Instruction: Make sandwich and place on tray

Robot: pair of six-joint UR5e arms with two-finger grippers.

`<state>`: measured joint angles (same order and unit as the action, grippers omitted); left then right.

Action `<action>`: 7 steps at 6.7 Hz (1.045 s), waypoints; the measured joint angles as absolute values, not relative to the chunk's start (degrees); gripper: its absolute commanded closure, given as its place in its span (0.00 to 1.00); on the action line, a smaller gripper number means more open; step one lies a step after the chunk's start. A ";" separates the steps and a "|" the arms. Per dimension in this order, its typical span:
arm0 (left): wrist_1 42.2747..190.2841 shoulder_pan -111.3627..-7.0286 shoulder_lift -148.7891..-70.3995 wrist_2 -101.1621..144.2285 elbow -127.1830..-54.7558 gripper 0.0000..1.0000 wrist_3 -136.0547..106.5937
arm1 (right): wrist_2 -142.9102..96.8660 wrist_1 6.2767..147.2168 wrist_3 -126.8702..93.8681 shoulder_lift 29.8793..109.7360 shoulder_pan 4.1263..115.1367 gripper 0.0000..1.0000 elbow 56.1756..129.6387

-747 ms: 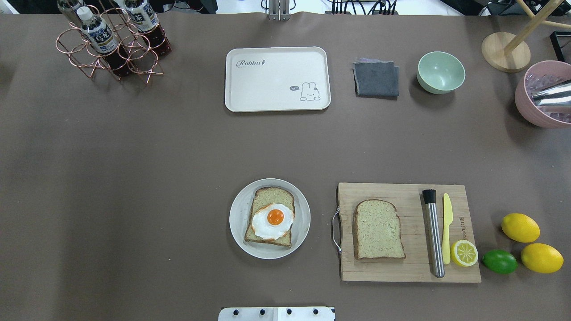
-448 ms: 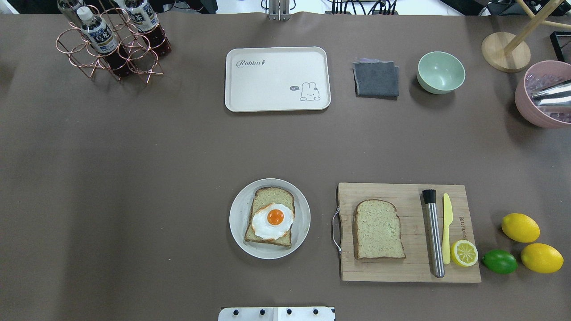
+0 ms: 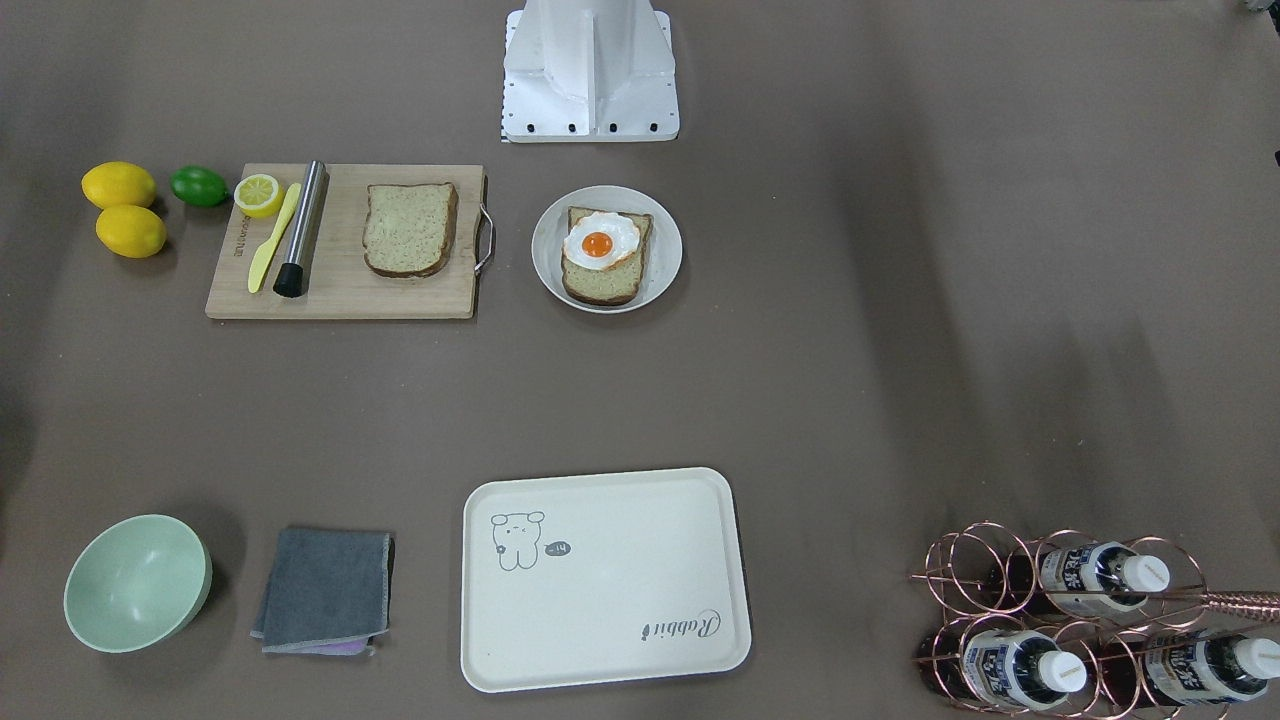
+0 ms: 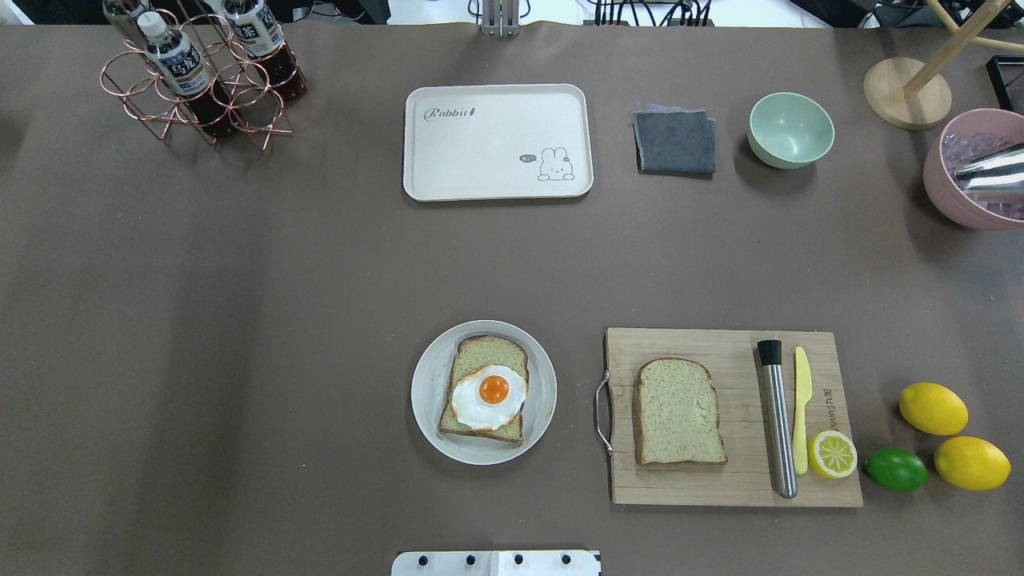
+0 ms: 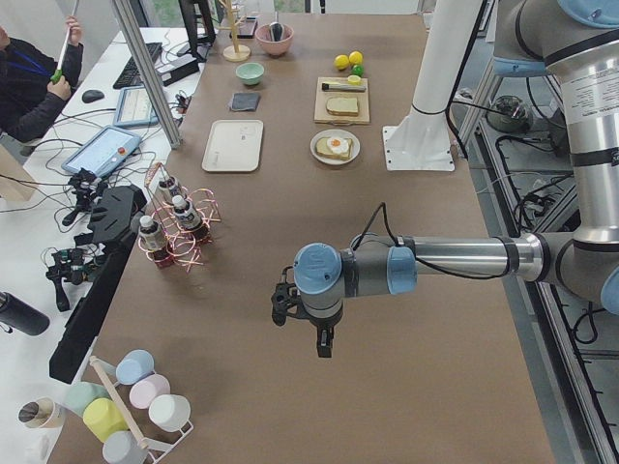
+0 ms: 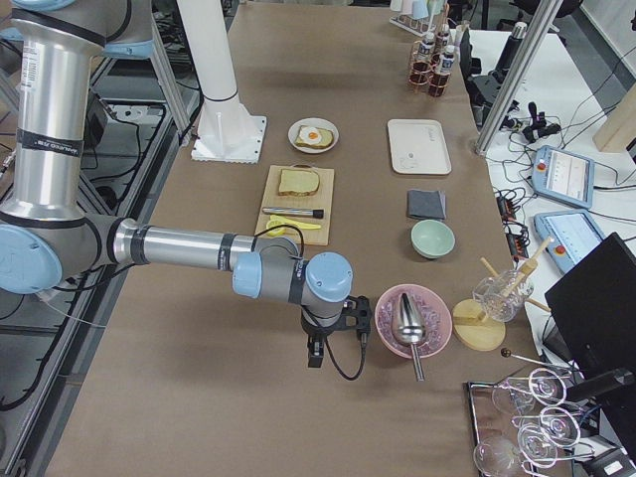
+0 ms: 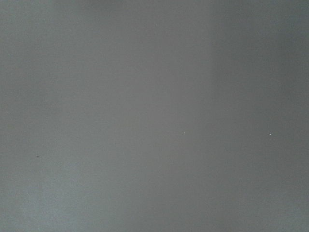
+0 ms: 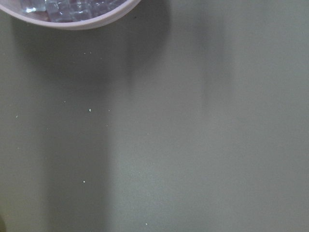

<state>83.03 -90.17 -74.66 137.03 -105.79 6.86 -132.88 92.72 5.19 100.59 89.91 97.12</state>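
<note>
One wholegrain bread slice point(image 4: 492, 350) lies on a round grey-white plate point(image 4: 424, 392) with a fried egg point(image 4: 490, 395) on top of it. A second slice point(image 4: 678, 412) lies flat on the wooden cutting board point(image 4: 736, 352). The cream tray point(image 4: 488, 152) with the "Rabbit" script holds nothing and sits at the far middle of the table. My left gripper point(image 5: 326, 346) hangs over bare table, far from the food. My right gripper point(image 6: 314, 355) hangs beside a pink bowl. I cannot tell whether either is open or shut.
On the board are a steel muddler point(image 4: 778, 420), a yellow knife point(image 4: 802, 408) and a half lemon point(image 4: 832, 454). Two lemons point(image 4: 933, 408) and a lime point(image 4: 896, 469) lie to its right. A grey cloth point(image 4: 675, 142), a green bowl point(image 4: 790, 130), a pink bowl point(image 4: 944, 180) and a bottle rack point(image 4: 200, 80) stand at the back.
</note>
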 measured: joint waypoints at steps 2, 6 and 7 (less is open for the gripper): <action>82.66 -89.19 -75.46 137.00 -106.34 0.02 5.49 | -132.96 92.72 5.19 100.56 89.91 0.00 97.12; 82.78 -89.11 -75.52 136.93 -106.14 0.02 5.51 | -133.04 92.64 5.19 100.55 89.91 0.00 97.25; 82.79 -89.12 -75.59 136.93 -106.11 0.02 5.53 | -133.06 92.64 5.19 100.55 89.91 0.00 97.38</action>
